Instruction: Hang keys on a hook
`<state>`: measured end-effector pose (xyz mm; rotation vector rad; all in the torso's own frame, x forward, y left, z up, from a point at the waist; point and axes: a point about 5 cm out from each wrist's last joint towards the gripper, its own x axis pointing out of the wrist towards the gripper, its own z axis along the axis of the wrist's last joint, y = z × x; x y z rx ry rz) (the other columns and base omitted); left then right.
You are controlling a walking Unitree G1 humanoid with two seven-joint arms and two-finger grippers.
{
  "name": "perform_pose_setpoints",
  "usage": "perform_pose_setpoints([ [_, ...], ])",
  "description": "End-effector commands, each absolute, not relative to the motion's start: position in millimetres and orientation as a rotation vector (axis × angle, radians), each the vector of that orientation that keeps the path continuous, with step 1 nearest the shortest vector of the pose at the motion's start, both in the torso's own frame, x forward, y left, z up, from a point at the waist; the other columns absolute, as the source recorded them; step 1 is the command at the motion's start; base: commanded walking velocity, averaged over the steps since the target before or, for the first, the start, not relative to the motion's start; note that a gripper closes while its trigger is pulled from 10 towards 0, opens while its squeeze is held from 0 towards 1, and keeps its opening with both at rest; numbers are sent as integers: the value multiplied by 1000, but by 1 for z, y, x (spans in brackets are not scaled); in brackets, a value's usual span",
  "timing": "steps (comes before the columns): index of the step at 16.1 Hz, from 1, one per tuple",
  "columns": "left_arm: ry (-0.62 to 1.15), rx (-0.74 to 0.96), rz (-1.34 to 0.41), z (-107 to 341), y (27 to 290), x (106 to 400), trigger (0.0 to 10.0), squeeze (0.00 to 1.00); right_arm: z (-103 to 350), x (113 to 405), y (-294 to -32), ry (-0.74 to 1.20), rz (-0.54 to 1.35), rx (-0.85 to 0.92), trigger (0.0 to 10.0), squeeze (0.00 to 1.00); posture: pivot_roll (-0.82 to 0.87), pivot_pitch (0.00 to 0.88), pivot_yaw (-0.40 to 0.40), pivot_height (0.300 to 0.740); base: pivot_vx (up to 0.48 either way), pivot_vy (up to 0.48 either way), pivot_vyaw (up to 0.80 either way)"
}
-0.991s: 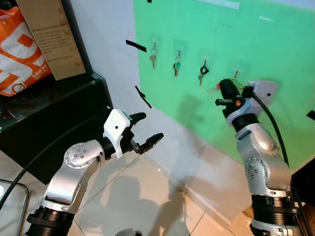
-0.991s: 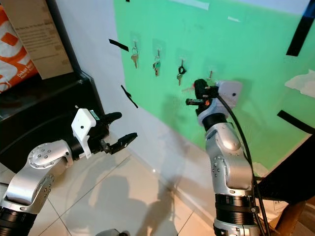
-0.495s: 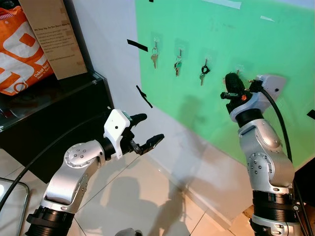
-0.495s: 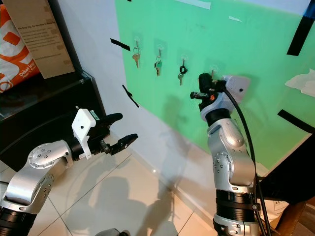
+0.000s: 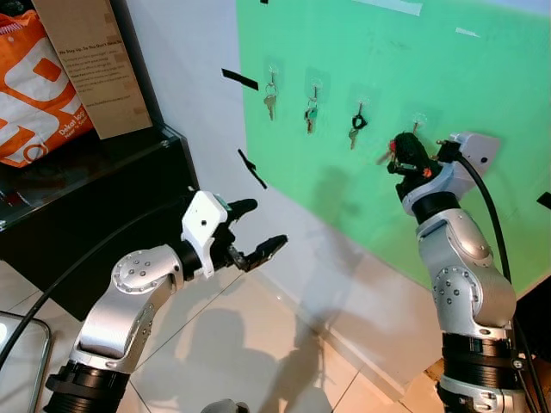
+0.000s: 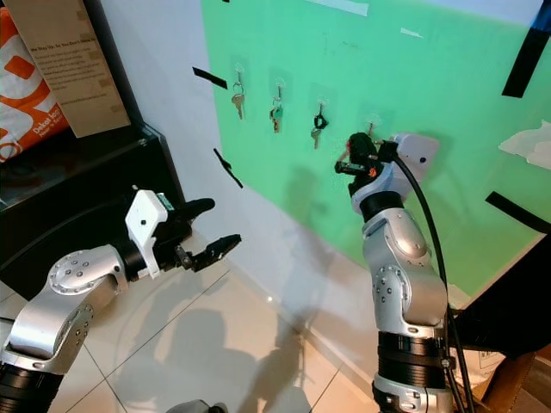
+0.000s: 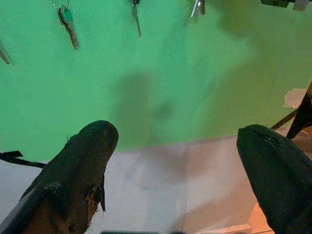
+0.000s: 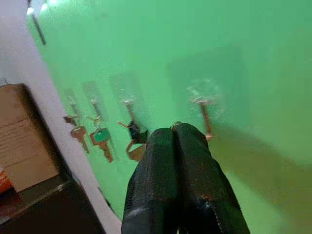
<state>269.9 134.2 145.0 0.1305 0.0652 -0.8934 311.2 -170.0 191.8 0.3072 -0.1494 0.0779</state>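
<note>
Right end effector (image 5: 398, 155), fingers pressed together on a key ring (image 8: 176, 124), sits beside the green wall's empty hook (image 8: 202, 102); left end effector (image 5: 258, 232) hangs open.

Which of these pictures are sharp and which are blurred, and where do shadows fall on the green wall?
Left eye view: sharp; the left gripper casts a soft shadow on the green wall below the hanging keys. Right wrist view: blurred, the hooks look smeared. Left wrist view: the left gripper's fingers are dark and soft.
</note>
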Motion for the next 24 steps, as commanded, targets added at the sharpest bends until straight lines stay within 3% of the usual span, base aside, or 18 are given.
perform_pose_setpoints([
  [1,62,145,-907,148,135,269,10000,0,196,313,-172,-154,60,322,10000,0,-43,0,48,740,0,0,0],
  [5,64,144,-911,148,134,269,10000,0,193,313,-180,-139,18,345,10000,0,-44,0,47,740,0,0,0],
  [19,63,153,-912,148,135,269,10000,0,179,311,-168,-50,74,293,10000,0,-38,0,45,740,0,0,0],
  [20,55,152,-905,148,135,269,10000,0,178,310,-169,-52,69,295,10000,180,-38,0,44,740,0,0,0],
  [21,53,151,-903,148,135,270,10000,0,177,310,-170,-54,65,296,10000,180,-38,0,44,740,0,0,0],
  [22,48,144,-899,149,135,270,10000,0,175,308,-173,-63,58,287,10000,1000,-42,0,46,740,0,0,0],
  [24,40,116,-899,150,134,270,10000,0,169,306,-176,-54,51,267,10000,1000,-51,0,50,740,0,0,0],
])
